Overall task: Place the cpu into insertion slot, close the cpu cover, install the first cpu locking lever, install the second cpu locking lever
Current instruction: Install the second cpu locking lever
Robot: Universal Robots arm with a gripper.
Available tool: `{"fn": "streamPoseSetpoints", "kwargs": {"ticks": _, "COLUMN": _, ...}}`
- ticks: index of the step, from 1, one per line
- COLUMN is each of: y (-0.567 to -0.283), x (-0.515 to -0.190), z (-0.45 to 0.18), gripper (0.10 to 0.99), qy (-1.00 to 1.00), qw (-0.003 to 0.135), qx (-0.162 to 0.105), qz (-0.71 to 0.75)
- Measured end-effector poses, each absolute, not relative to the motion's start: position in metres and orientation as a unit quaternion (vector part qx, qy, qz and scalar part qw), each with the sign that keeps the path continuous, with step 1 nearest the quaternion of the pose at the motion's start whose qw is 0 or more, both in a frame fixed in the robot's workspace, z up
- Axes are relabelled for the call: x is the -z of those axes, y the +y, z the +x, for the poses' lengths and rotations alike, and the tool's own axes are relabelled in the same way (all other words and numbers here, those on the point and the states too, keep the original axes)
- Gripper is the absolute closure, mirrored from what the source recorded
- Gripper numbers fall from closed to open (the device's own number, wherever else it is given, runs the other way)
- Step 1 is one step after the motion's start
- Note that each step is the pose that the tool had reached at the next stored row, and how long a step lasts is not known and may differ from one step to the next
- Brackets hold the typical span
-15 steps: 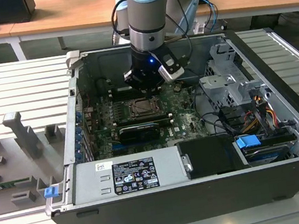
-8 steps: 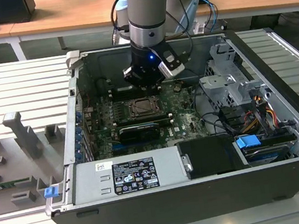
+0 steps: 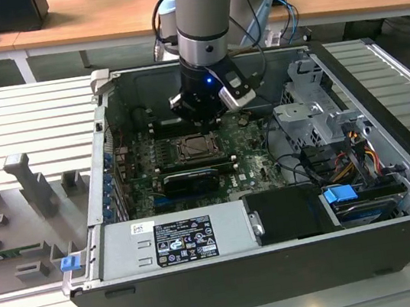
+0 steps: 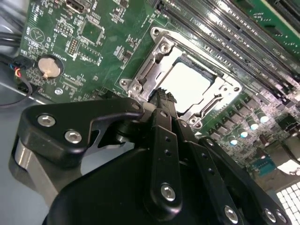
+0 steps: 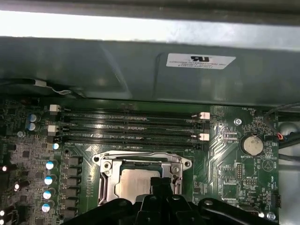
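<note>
The cpu (image 4: 187, 84) lies flat in the insertion slot (image 3: 193, 149) on the green board, its pale face showing through the cpu cover (image 4: 154, 61). That silvery frame rests down around the chip, also seen in the first wrist view as cpu cover (image 5: 140, 161) over the cpu (image 5: 133, 183). My gripper (image 4: 164, 96) hovers just above one edge of the socket, fingertips pressed together with nothing between them. In the exterior view the gripper (image 3: 201, 119) hangs over the far side of the socket. How the locking levers stand I cannot tell.
Long black memory slots (image 5: 126, 124) run beside the socket, toward the case wall (image 5: 140, 65). A coin battery (image 5: 252, 144) sits on the board. A black card (image 3: 187, 179), a power supply (image 3: 179, 238), a drive cage (image 3: 315, 118) and cables (image 3: 344, 156) crowd the case.
</note>
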State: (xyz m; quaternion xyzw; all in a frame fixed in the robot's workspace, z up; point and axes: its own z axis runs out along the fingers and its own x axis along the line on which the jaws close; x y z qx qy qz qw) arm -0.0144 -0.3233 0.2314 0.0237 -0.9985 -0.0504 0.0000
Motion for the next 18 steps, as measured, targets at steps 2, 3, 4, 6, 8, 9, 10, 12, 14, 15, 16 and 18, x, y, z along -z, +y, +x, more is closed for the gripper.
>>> {"fn": "streamPoseSetpoints", "kwargs": {"ticks": 2, "y": -0.324, "x": -0.233, "z": -0.014, "gripper": 0.98, "qy": -0.998, "qw": 0.0, "qx": 0.05, "qz": 0.024}}
{"fn": "streamPoseSetpoints", "kwargs": {"ticks": 3, "y": -0.325, "x": -0.233, "z": -0.014, "gripper": 0.98, "qy": -0.998, "qw": 0.0, "qx": 0.05, "qz": 0.024}}
{"fn": "streamPoseSetpoints", "kwargs": {"ticks": 4, "y": -0.327, "x": -0.233, "z": -0.014, "gripper": 0.98, "qy": -0.998, "qw": 0.0, "qx": 0.05, "qz": 0.024}}
{"fn": "streamPoseSetpoints", "kwargs": {"ticks": 6, "y": -0.33, "x": -0.233, "z": -0.014, "gripper": 0.98, "qy": -0.998, "qw": 0.0, "qx": 0.05, "qz": 0.024}}
{"fn": "streamPoseSetpoints", "kwargs": {"ticks": 8, "y": -0.334, "x": -0.233, "z": -0.014, "gripper": 0.98, "qy": -0.998, "qw": 0.0, "qx": 0.05, "qz": 0.024}}
{"fn": "streamPoseSetpoints", "kwargs": {"ticks": 9, "y": -0.336, "x": -0.233, "z": -0.014, "gripper": 0.98, "qy": -0.998, "qw": 0.0, "qx": 0.05, "qz": 0.024}}
{"fn": "streamPoseSetpoints", "kwargs": {"ticks": 10, "y": -0.34, "x": -0.233, "z": -0.014, "gripper": 0.98, "qy": -0.998, "qw": 0.0, "qx": 0.05, "qz": 0.024}}
{"fn": "streamPoseSetpoints", "kwargs": {"ticks": 12, "y": -0.343, "x": -0.233, "z": -0.014, "gripper": 0.98, "qy": -0.998, "qw": 0.0, "qx": 0.05, "qz": 0.024}}
{"fn": "streamPoseSetpoints", "kwargs": {"ticks": 14, "y": -0.345, "x": -0.233, "z": -0.014, "gripper": 0.98, "qy": -0.998, "qw": 0.0, "qx": 0.05, "qz": 0.024}}
{"fn": "streamPoseSetpoints", "kwargs": {"ticks": 15, "y": -0.346, "x": -0.233, "z": -0.014, "gripper": 0.98, "qy": -0.998, "qw": 0.0, "qx": 0.05, "qz": 0.024}}
{"fn": "streamPoseSetpoints", "kwargs": {"ticks": 16, "y": -0.347, "x": -0.233, "z": -0.014, "gripper": 0.98, "qy": -0.998, "qw": 0.0, "qx": 0.05, "qz": 0.024}}
{"fn": "streamPoseSetpoints", "kwargs": {"ticks": 18, "y": -0.347, "x": -0.233, "z": -0.014, "gripper": 0.98, "qy": -0.998, "qw": 0.0, "qx": 0.05, "qz": 0.024}}
